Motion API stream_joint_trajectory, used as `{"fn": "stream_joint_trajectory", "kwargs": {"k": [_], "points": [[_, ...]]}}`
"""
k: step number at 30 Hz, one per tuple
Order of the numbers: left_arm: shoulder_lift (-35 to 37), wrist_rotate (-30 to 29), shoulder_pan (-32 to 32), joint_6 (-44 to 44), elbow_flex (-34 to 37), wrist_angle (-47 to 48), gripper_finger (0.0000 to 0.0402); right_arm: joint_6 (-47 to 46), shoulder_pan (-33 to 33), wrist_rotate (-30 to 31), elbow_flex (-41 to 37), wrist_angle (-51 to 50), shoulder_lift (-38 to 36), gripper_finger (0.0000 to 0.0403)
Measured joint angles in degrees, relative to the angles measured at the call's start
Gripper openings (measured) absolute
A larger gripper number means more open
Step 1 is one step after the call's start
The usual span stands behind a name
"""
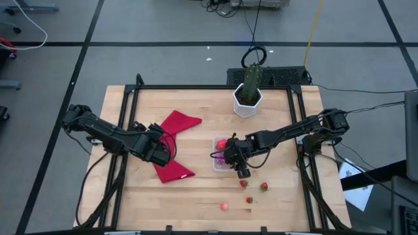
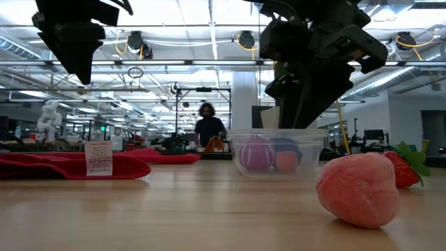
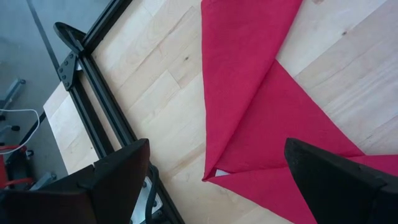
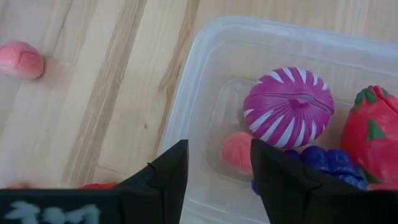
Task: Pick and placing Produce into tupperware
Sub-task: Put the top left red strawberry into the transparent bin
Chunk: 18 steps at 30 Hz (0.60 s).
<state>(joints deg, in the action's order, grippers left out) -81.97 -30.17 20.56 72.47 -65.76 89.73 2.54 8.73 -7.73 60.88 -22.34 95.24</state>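
The clear tupperware [image 1: 217, 163] sits at mid-table. In it lie a purple-and-white striped piece [image 4: 289, 115], a red piece with green flecks [image 4: 373, 134], a dark purple bunch [image 4: 329, 162] and a small pink piece [image 4: 235, 151]. My right gripper [image 4: 219, 149] hovers open just above the container's near-side rim [image 4: 186, 93], holding nothing. On the bare wood nearer the table's front lie three small red strawberries [image 1: 243, 184] [image 1: 264, 187] [image 1: 249, 200] and a pink piece [image 1: 224, 206], which looms large in the low view [image 2: 359, 188]. My left gripper [image 3: 216, 149] waits open above the red cloth.
A red cloth [image 1: 175, 147] lies spread left of the container, under the left gripper [image 1: 164, 147]. A white hexagonal pot with a green cactus [image 1: 248, 98] stands at the far edge. Black frame rails [image 1: 124, 117] run along both table sides. A person stands far behind the table [image 2: 208, 125].
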Motion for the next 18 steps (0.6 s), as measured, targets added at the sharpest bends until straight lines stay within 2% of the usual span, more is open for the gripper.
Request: {"fn": "stream_joint_trajectory", "kwargs": {"k": [5,12,18], "points": [[0.0,0.0,0.0,0.01,0.0,0.0,0.0379,2.9,0.0,0.1,0.43,0.47,0.0,0.0165],[0.0,0.02,0.0,0.0,0.0,0.0,0.0379,7.7,0.44,0.72,5.49,-0.09,-0.92,0.0165],[0.0,0.07,0.27,-0.11,0.0,0.0,0.0379,8.69,3.5,6.77,10.26,-9.43,-3.7,0.0165]]}}
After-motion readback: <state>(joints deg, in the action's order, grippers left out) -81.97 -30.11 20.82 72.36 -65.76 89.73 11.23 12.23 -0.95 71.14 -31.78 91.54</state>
